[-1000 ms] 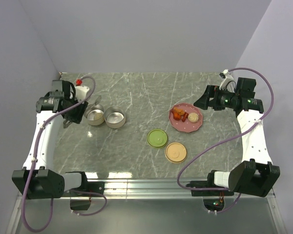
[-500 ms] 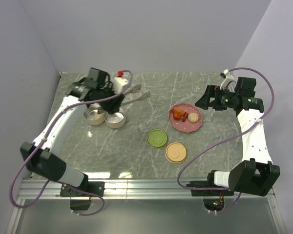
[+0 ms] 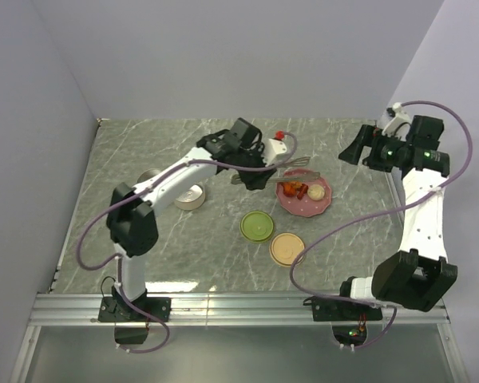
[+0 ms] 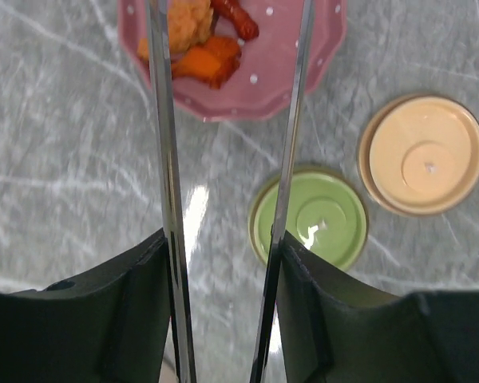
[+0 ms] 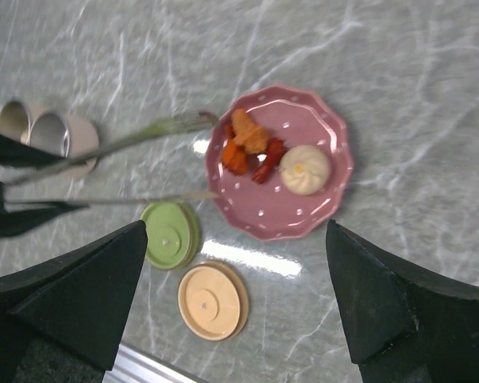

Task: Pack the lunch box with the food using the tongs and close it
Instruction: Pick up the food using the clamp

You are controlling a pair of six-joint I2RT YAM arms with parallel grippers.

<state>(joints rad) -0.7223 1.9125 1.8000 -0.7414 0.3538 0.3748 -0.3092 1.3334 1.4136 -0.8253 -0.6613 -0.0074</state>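
My left gripper [image 3: 254, 172] is shut on the silver tongs [image 3: 292, 165], its fingers [image 4: 310, 303] pressing on the two thin arms. The tongs [image 4: 161, 120] stand spread, and their tips reach over the left side of the pink dotted plate [image 3: 310, 209]. The food [image 5: 241, 153] lies on the plate: red-orange chunks [image 4: 206, 61] and a pale round ball [image 5: 305, 169]. The lunch box is two round metal tins [image 3: 190, 197] left of the plate, one partly hidden by my left arm. Right of the plate my right gripper [image 3: 355, 152] hangs open and holds nothing.
A green lid [image 3: 257, 226] and a beige lid [image 3: 287, 249] lie flat in front of the plate. The tins [image 5: 48, 136] sit side by side to the left of the tongs' handle end. Grey walls close the table's back and sides.
My left arm has swung from the table's left edge, over the tins, to the plate, carrying the tongs. The right arm has drawn back a little to the right.
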